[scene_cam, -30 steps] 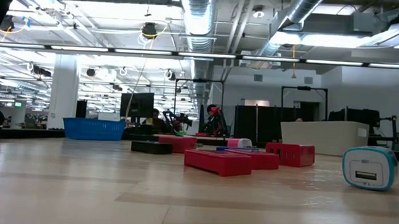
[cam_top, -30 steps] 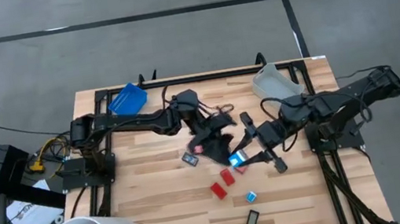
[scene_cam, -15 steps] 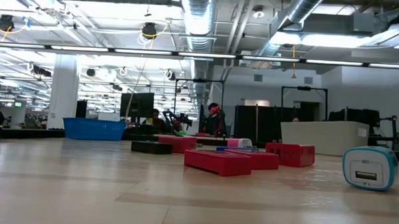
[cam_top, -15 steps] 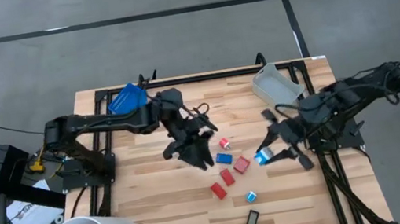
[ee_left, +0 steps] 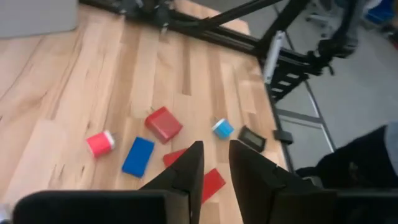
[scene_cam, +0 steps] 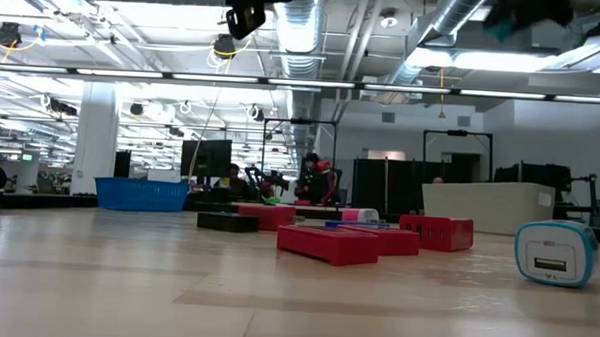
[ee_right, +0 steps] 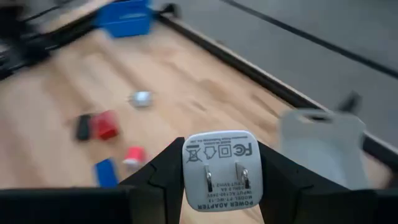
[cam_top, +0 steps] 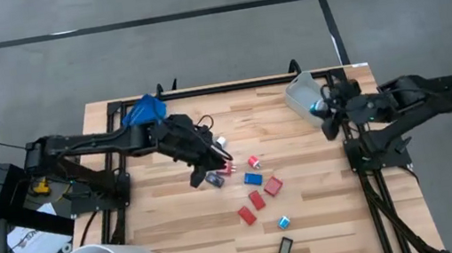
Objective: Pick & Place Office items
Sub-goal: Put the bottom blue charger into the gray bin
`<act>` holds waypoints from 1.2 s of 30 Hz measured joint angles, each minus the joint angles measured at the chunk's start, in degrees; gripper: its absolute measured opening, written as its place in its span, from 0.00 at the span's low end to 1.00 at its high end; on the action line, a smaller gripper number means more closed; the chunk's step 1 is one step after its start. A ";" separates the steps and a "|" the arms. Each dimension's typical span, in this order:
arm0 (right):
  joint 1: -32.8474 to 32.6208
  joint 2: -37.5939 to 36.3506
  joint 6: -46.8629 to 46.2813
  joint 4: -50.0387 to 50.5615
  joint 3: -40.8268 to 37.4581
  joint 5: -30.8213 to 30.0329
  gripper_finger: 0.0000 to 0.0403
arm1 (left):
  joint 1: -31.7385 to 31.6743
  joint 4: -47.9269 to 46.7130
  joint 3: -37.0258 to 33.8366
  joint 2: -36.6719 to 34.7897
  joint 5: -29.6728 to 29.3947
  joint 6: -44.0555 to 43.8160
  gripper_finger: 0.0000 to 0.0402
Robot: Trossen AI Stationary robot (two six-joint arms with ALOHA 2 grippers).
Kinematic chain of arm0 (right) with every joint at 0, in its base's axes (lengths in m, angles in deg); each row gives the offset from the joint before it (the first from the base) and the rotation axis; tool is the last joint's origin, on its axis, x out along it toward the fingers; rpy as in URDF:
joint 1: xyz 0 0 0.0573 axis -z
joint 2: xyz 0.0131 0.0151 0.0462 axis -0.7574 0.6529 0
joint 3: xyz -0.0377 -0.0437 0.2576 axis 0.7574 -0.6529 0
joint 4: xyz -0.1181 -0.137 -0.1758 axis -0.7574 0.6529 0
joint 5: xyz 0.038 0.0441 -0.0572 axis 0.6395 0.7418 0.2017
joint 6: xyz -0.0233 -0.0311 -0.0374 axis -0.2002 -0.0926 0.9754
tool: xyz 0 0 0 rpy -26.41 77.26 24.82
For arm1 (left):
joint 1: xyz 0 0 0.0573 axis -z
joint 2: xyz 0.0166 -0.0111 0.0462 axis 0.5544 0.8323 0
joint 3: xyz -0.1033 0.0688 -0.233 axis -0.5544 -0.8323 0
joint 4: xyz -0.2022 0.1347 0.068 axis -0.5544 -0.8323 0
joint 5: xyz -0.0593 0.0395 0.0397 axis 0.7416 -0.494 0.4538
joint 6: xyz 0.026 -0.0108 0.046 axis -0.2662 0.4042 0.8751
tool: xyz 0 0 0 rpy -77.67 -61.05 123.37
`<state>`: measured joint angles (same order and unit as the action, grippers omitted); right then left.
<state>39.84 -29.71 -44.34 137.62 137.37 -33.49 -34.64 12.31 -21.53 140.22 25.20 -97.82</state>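
One white power adapter [ee_right: 222, 168] clamped in right gripper [cam_top: 324, 108] beside clear bin [cam_top: 304, 97], upper right, awaiting release inside; left gripper [ee_left: 213, 163] empty, fingers nearly together, mid-frame.

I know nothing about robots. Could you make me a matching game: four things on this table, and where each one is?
Things:
1. power adapter
2. blue tray
3. clear grey bin
4. black rectangle

Places:
a. far left corner of the table
b. closest to the table's near edge
c. held in the right gripper
d. far right corner

Pairs: 1-c, 2-a, 3-d, 4-b
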 joint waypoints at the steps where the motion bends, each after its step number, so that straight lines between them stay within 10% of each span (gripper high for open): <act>1: 2.80 -0.18 -1.01 0.16 -1.19 0.76 0.35 | 0.00 0.91 -0.77 0.00 -0.29 -0.78 0.16; 19: 50.82 12.62 2.59 -8.30 -10.82 24.60 0.35 | 0.04 15.33 -5.83 -0.02 -0.59 -4.41 0.10; 36: 60.19 33.75 4.41 -25.99 -13.05 28.51 0.35 | 0.66 15.84 -5.83 -0.02 -0.56 -4.13 0.10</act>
<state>100.03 4.04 -39.93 111.63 124.32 -4.97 -33.99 28.14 -27.36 140.19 24.64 -101.95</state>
